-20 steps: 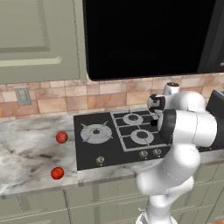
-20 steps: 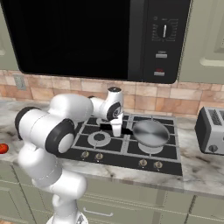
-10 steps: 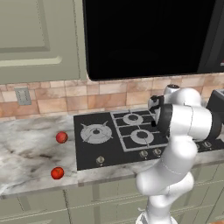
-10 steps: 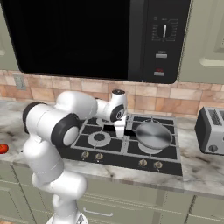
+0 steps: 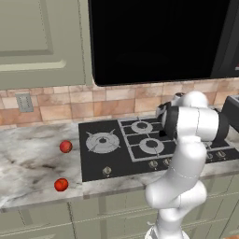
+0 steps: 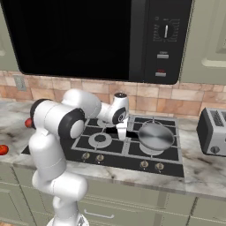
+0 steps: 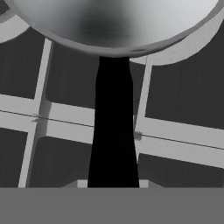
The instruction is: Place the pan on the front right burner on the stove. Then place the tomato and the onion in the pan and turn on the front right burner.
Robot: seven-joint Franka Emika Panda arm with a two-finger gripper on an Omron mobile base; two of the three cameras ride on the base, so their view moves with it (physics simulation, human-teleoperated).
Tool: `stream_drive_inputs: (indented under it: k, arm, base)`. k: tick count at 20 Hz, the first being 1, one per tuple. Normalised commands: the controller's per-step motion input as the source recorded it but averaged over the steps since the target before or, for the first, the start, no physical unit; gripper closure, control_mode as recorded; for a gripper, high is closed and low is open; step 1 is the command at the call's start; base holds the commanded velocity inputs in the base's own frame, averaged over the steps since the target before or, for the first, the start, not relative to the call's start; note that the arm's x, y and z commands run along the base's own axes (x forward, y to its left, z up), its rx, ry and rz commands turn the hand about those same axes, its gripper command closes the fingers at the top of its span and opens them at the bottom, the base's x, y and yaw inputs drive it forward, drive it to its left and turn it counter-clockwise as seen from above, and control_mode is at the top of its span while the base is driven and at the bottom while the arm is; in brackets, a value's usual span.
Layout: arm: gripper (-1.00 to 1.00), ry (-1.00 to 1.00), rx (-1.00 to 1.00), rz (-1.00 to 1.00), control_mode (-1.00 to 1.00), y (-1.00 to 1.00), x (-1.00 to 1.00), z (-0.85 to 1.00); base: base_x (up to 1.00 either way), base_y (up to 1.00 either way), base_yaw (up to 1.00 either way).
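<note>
Home kitchen, gas stove (image 6: pixel 132 143), marble counter (image 5: pixel 32 163), toaster (image 6: pixel 213 131), tiled backsplash (image 5: pixel 60 103)

Grey-veined marble counter (image 5: pixel 32 168) running along beneath the tiled wall, with the black stove (image 6: pixel 128 150) set into it. Two red balls on the bare stone at 9 o'clock of the stove in the left base view: one (image 5: pixel 66 146) near the cooktop's edge, the other (image 5: pixel 61 185) close to the counter's front lip. Toaster (image 6: pixel 212 131) at 3 o'clock of the stove in the right base view
</note>
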Motion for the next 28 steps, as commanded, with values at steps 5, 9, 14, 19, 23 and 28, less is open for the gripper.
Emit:
stream_drive_inputs:
  k: [5, 9, 14, 19, 23, 28]
  arm:
    - [1.0, 0.0, -0.01, -0.01, -1.0, -0.05, 0.22, -0.26]
    - [1.0, 0.01, 0.0, -0.01, -1.0, -0.07, 0.16, -0.27]
    - [1.0, 0.06, 0.0, -0.01, -1.0, -0.04, 0.02, -0.26]
    - [1.0, 0.11, 0.0, -0.01, -1.0, 0.0, 0.0, -0.22]
    - [1.0, 0.06, 0.02, -0.01, -1.0, 0.0, 0.0, -0.04]
    - [1.0, 0.0, 0.07, -0.04, -1.0, 0.0, -0.03, 0.0]
  base:
    - [0.0, 0.0, 0.0]
    - [0.0, 0.0, 0.0]
    - [0.0, 0.0, 0.0]
    - [0.0, 0.0, 0.0]
    - [0.0, 0.0, 0.0]
    - [0.0, 0.0, 0.0]
